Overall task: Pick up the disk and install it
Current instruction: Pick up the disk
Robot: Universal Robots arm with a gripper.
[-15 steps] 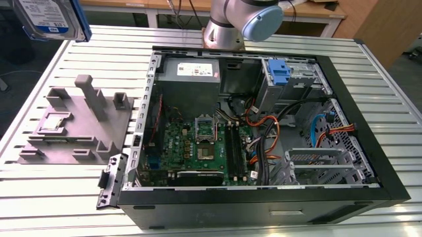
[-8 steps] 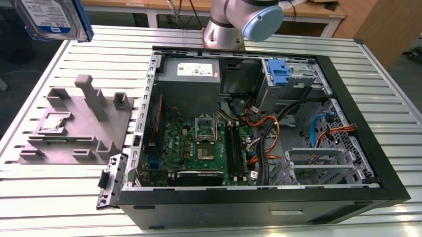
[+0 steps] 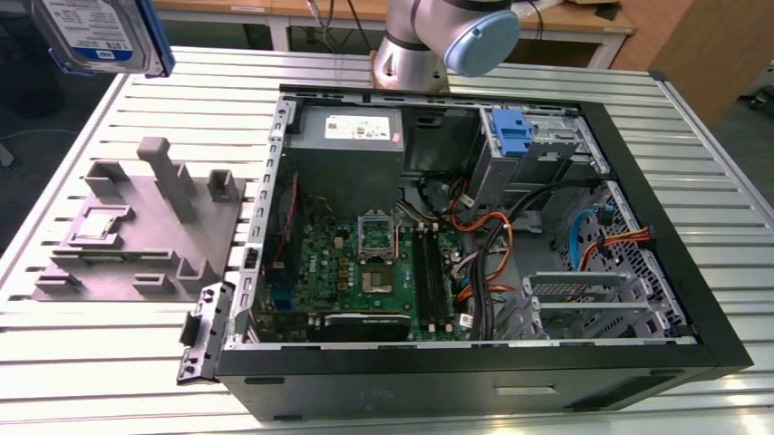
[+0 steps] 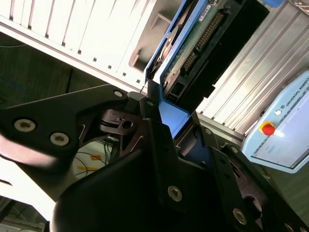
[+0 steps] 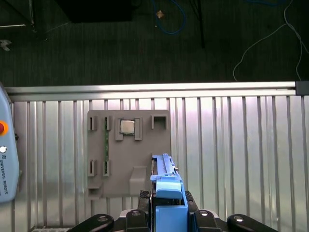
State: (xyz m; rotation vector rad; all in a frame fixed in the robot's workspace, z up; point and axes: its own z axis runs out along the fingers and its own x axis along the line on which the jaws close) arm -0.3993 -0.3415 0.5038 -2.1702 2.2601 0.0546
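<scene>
A: Gripper status?

B: The black two-finger gripper (image 4: 175, 123) is pinching the disk (image 4: 193, 43): a flat silver-grey rectangular drive with a white-and-blue label and a blue plastic carrier frame. Fingers (image 4: 157, 140) are pressed onto one end of the frame. The drive sticks out edge-on from the hand, green board side and connector visible in the second wrist view.

A: So where is the disk?

B: In the hand and airborne, touching nothing else. Beneath the gripper is the grey moulded plastic fixture tray (image 5: 128, 169), well apart from the disk. A small square silver chip (image 5: 127, 126) sits in one tray pocket. The tray rests on the slatted aluminium table (image 5: 231, 145).

A: And the target?

B: The open black computer case (image 3: 484, 372) is off to the exterior view's right of the hand, also well apart. Its metal drive cage (image 3: 550, 136) holds a narrow upright blue plastic bracket (image 3: 514, 136).

A: Step?

B: My read is that the pick is done and it's mid-carry, install not started. The install calls for clearing the case wall and squaring the carrier frame to the cage. It also has to stay off the orange and black cable bundle (image 3: 490, 245).
</scene>
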